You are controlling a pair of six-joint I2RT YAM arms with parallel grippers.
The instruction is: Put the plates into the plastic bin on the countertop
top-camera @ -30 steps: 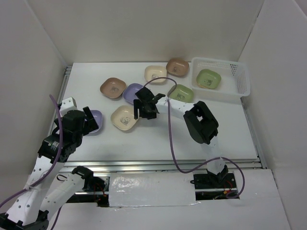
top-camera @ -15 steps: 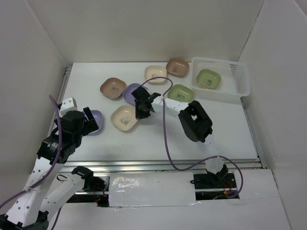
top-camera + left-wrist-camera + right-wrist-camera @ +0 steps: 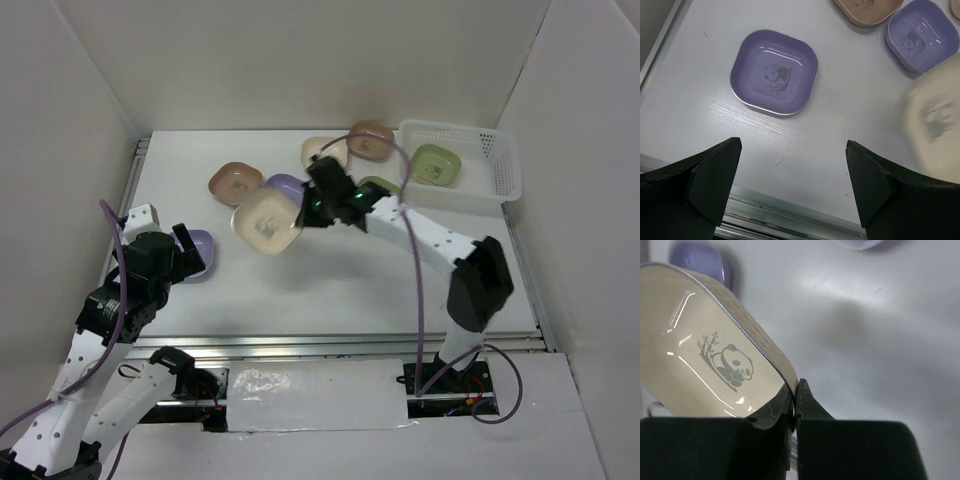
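On the left, the left gripper (image 3: 792, 150) is hanging with its fingers wide apart over the countertop (image 3: 330, 290), and a lilac plate (image 3: 774, 72) is lying flat just on the far side of it. Further right, a brown plate (image 3: 235, 184) and a second lilac plate (image 3: 285, 185) are resting close together. Next, the right gripper (image 3: 794, 390) is pinching the rim of a cream plate (image 3: 705, 355). Its jaws are pressed together on that edge, and the plate is hanging tilted in the air to the left of the hand, with its panda print showing. The plastic bin (image 3: 505, 170) is standing at the far right, so it is lying to the right of this hand and somewhat farther, and the right arm is clearly the nearer one to it. Between the hand and the bin, a far cream plate (image 3: 322, 152), a far brown plate (image 3: 372, 140) and a green plate (image 3: 380, 184) are lying on the surface. I judge that the carried plate is needing to pass above them and above the bin's left wall. A second green plate (image 3: 435, 163) is already sitting inside the bin, in its left half.
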